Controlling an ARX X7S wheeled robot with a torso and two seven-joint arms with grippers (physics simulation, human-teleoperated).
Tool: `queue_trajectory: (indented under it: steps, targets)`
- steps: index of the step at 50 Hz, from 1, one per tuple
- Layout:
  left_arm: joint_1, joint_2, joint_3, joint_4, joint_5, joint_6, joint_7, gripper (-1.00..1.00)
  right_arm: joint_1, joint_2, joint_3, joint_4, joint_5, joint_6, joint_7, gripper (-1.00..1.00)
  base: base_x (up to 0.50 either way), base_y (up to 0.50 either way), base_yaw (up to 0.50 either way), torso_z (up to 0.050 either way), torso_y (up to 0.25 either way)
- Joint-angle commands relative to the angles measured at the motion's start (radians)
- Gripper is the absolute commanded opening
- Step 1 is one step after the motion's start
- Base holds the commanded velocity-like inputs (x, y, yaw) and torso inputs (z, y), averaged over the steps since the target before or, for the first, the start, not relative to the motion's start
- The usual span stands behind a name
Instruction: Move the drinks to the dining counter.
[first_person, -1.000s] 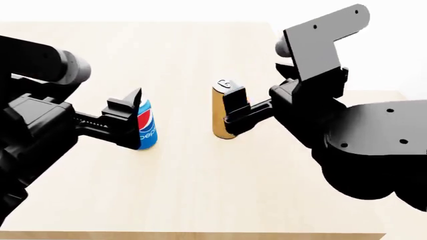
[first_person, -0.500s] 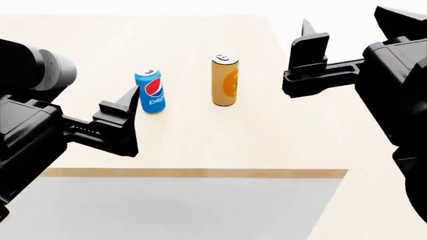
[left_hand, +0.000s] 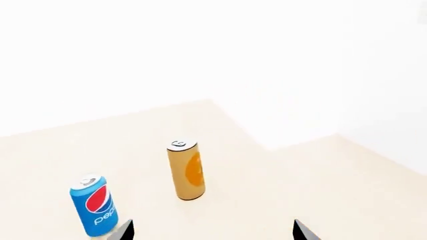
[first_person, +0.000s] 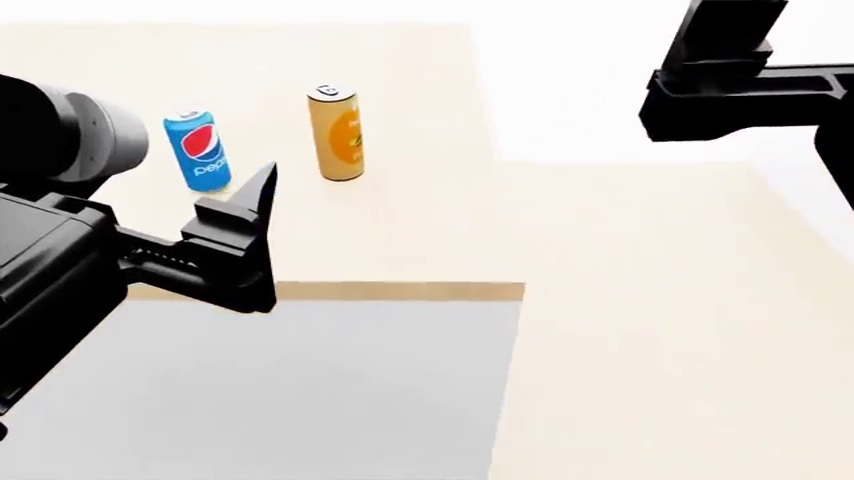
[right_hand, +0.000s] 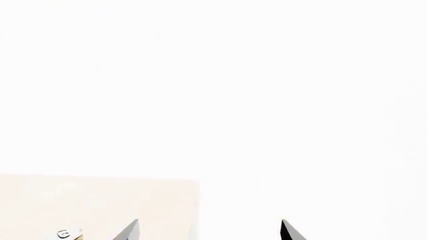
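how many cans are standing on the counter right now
2. The blue Pepsi can stands upright on the pale counter, toward the robot's left. The orange can stands upright beside it, apart, on its right. No third can shows; one may lie outside these views.

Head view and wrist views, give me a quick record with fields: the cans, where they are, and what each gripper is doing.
blue Pepsi can: upright on the pale counter, free
orange can: upright beside it, not touching
purple can: not in view
left gripper: open, empty, short of both cans
right gripper: open, empty, raised off to the side
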Motion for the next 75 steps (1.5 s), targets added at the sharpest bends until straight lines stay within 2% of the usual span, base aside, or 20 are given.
queue_trajectory:
  steps: [1, 75]
  targets:
    - [-0.003, 0.001, 0.005, 0.002, 0.000, -0.001, -0.003, 1.00, -0.026, 0.011, 0.016, -0.011, -0.004, -0.034, -0.005, 1.00, 0.00, -0.50, 0.00, 0.000, 0.000]
    - [-0.019, -0.004, 0.022, 0.003, -0.009, 0.002, -0.004, 1.00, -0.017, -0.001, 0.006, -0.004, -0.001, -0.011, -0.024, 1.00, 0.00, -0.50, 0.00, 0.000, 0.000]
